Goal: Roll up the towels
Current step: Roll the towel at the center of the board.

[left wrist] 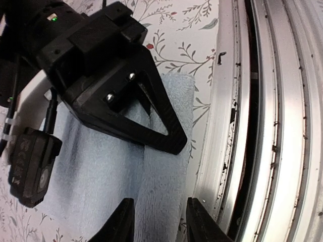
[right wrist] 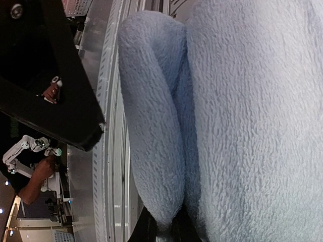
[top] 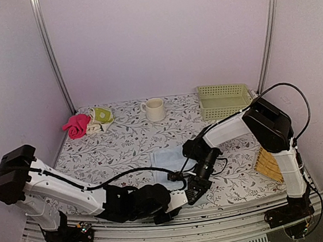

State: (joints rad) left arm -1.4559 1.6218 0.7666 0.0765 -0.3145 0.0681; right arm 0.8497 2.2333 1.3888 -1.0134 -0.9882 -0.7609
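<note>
The pale blue terry towel (top: pixel 166 158) lies flat near the table's front edge, and its near end is turned over into a thick roll (left wrist: pixel 164 186) (right wrist: pixel 151 116). My right gripper (right wrist: pixel 165 233) is shut on one end of that roll, and it also shows as a black triangle (left wrist: pixel 151 116) in the left wrist view. My left gripper (left wrist: pixel 160 224) is open and straddles the roll, with a gap beside its right finger (left wrist: pixel 202 222). The yellow-green and cream patterned towel (top: pixel 100 116) lies crumpled at the back left, far from both grippers.
A pink cloth (top: pixel 76 125) lies beside the patterned towel. A cream mug (top: pixel 154 109) and a green plastic basket (top: pixel 224 100) stand at the back. A yellow bamboo tray (top: pixel 268 164) sits by the right arm. The metal front rail (left wrist: pixel 262 126) runs right next to the roll.
</note>
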